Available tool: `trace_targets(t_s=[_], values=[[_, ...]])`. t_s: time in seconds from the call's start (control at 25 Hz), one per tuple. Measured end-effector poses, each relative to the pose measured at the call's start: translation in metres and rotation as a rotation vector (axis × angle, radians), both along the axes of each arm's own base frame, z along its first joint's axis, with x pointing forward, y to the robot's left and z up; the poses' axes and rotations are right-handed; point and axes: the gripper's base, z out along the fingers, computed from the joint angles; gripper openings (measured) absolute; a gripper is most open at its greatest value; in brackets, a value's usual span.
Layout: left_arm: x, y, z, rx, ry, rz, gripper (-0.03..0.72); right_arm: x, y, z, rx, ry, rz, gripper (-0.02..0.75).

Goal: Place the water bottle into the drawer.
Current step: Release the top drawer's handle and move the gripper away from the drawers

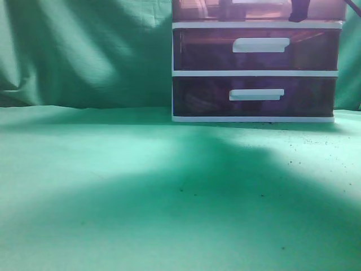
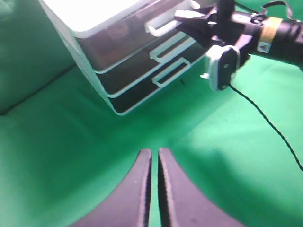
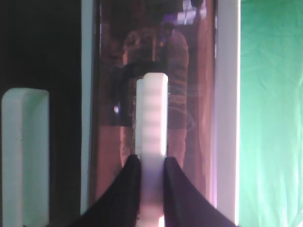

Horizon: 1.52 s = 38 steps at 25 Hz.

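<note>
The top drawer [image 3: 194, 118] of the white-framed unit [image 1: 256, 72] fills the right wrist view, with a translucent purple-brown front. My right gripper [image 3: 151, 161] is shut on its white handle [image 3: 152, 109]. A blurred bottle-like shape [image 3: 177, 66] shows through the drawer front; I cannot tell for sure that it is the water bottle. In the left wrist view the right gripper [image 2: 191, 22] sits at the top drawer's handle [image 2: 163, 24]. My left gripper [image 2: 155, 152] is shut and empty, hovering over the green cloth well in front of the unit. The top drawer [image 1: 259, 11] is cut off by the exterior view's upper edge.
The two lower drawers [image 1: 256, 49] [image 1: 254, 96] are closed. The middle drawer's handle [image 3: 26, 156] shows left of the gripper. The right arm [image 2: 270, 30] and its cable [image 2: 265, 118] hang over the green cloth [image 1: 169, 186]. A green backdrop [image 1: 84, 51] stands behind.
</note>
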Motion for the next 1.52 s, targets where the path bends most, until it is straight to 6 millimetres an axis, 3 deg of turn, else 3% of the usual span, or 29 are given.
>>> trace_targets(t_s=[0.44, 0.84, 1.2, 1.44, 1.52], values=[[0.014, -0.013, -0.046, 0.099, 0.102, -0.01, 0.0, 0.001, 0.001, 0.0, -0.01, -0.003, 0.005, 0.102], [0.007, -0.007, -0.038, 0.076, 0.075, -0.014, 0.0, 0.005, -0.015, 0.0, -0.039, -0.011, 0.015, 0.102], [0.005, -0.006, -0.037, 0.071, 0.073, -0.015, 0.0, 0.007, -0.015, 0.0, 0.027, -0.012, 0.04, 0.102], [0.005, -0.006, -0.037, 0.071, 0.073, -0.015, 0.0, 0.006, -0.01, 0.0, 0.055, -0.005, 0.053, 0.456], [0.005, -0.006, -0.037, 0.071, 0.073, -0.015, 0.0, 0.005, -0.009, -0.001, 0.051, 0.007, 0.051, 0.543]])
